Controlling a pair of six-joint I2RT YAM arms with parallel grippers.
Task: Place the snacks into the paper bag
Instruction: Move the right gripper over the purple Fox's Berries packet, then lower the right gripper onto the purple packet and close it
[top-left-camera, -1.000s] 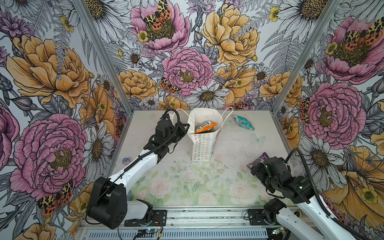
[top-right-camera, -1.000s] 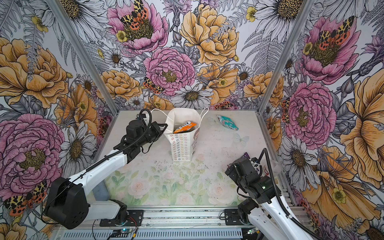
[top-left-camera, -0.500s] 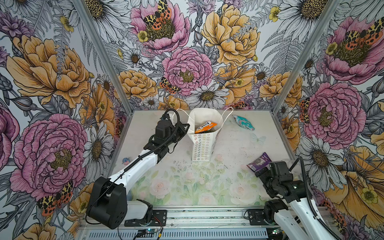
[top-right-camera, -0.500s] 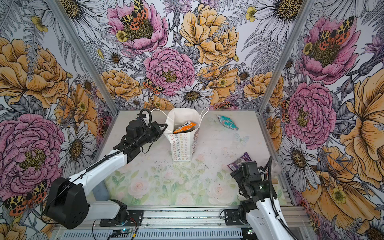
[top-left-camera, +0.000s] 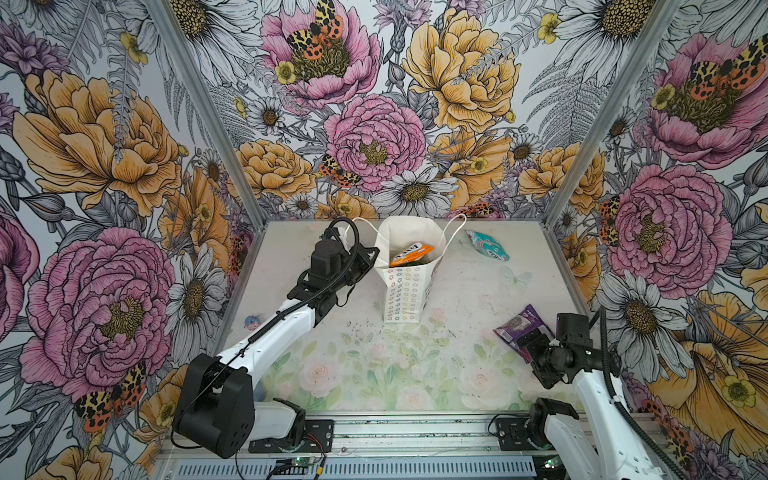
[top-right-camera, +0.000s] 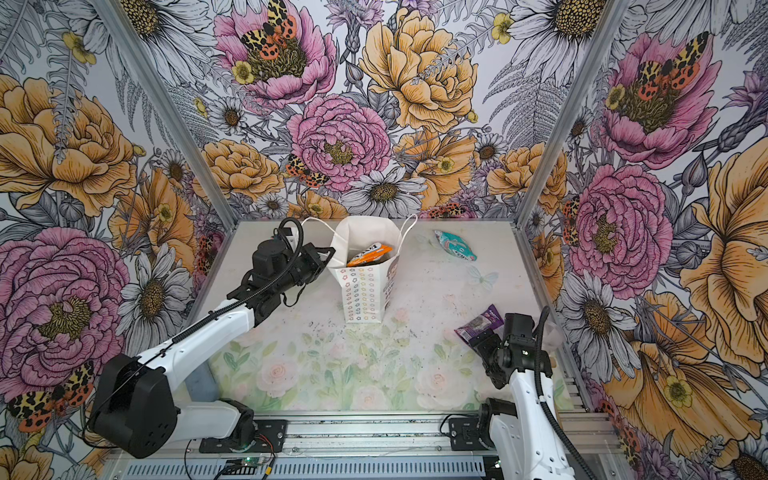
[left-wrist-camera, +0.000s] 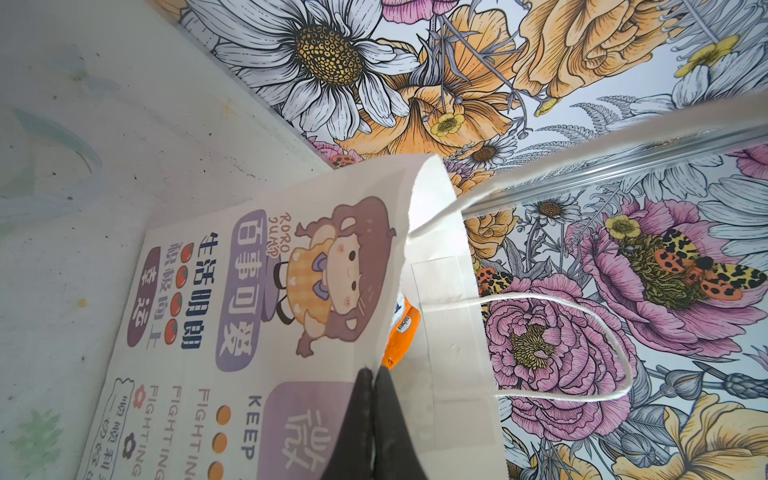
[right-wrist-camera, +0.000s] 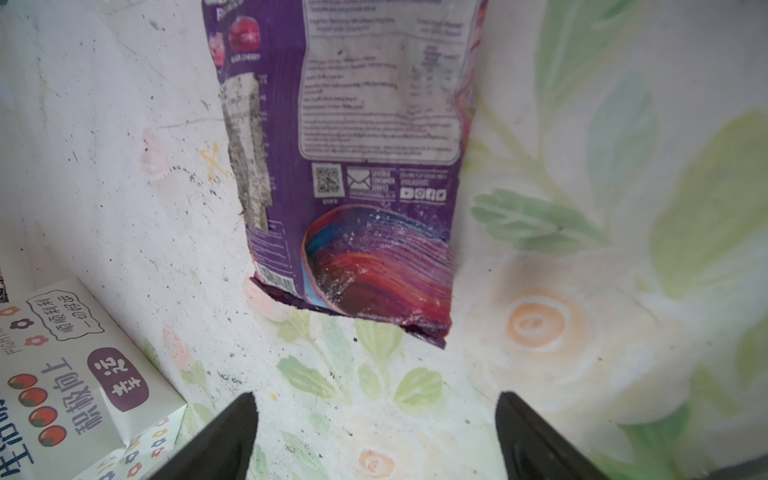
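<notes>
Paper bag (top-left-camera: 405, 291), tall, white, printed with flower outlines and fitted with thin cord handles, stands upright at the back of the bench (top-left-camera: 457, 291) in both top views. A glossy orange packet (top-left-camera: 411, 254) shows inside its open mouth. A crinkled teal packet (top-left-camera: 487, 245) lies near, to its right. A purple packet (top-left-camera: 519, 326) lies flat just before the right end effector (top-left-camera: 525, 348).

Left wrist view: left end effector (left-wrist-camera: 372, 378) pressed together, pinching the bag's rim.

Right wrist view: fingers (right-wrist-camera: 232, 432) spread wide, purple packet just ahead, apart from them.

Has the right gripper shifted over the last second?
Yes. In a top view the right gripper has drawn back from over the purple snack packet toward the right wall, uncovering more of it; jaws open.
</notes>
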